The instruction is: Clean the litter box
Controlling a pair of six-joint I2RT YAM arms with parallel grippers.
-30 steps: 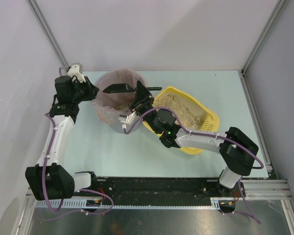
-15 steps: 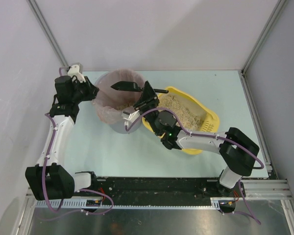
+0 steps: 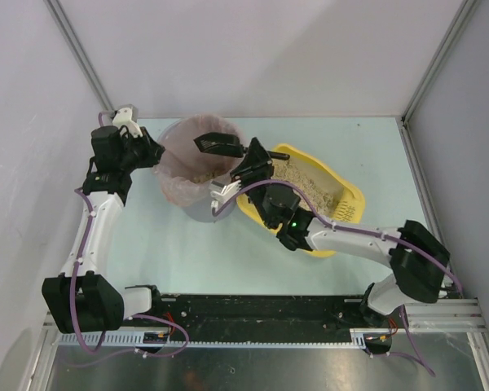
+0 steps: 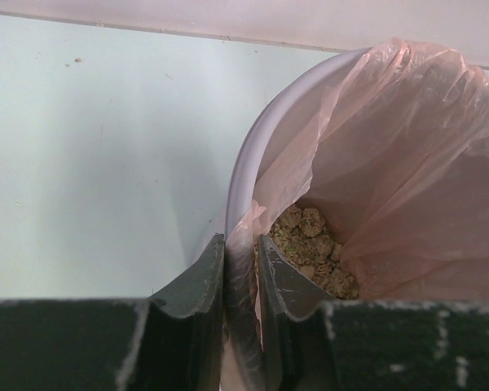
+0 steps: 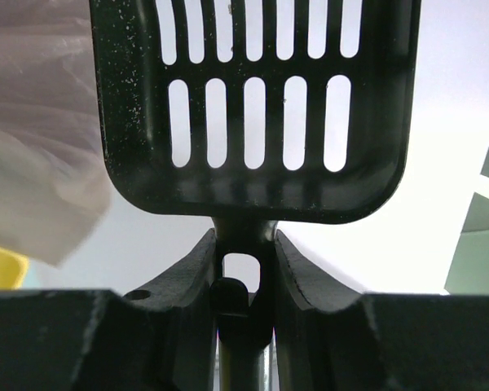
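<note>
Top external view showed a pale green smooth table [image 3: 375,155] between white walls. On it the litter box [image 3: 352,195], a shallow yellow plastic tray with rounded corners, lay just right of the bin [image 3: 179,183], and the right arm [image 3: 350,236] partly covered its near side. Beige sandy litter [image 3: 297,173] filled it, and its right end had a slotted rim. The bin was round and grey, lined with a thin, wrinkled pink bag [image 4: 407,163]. Greenish-beige clumps [image 4: 314,244] lay at its bottom. The left arm [image 3: 94,228] reached to the bin's left rim, where the left jaws stood narrow, pinching the rim and the bag between them. The right jaws were closed on the thin handle of the scoop [image 3: 218,144], a flat black plastic piece with long rounded slots and fine dust. It hung over the bin's mouth, near the right rim.
</note>
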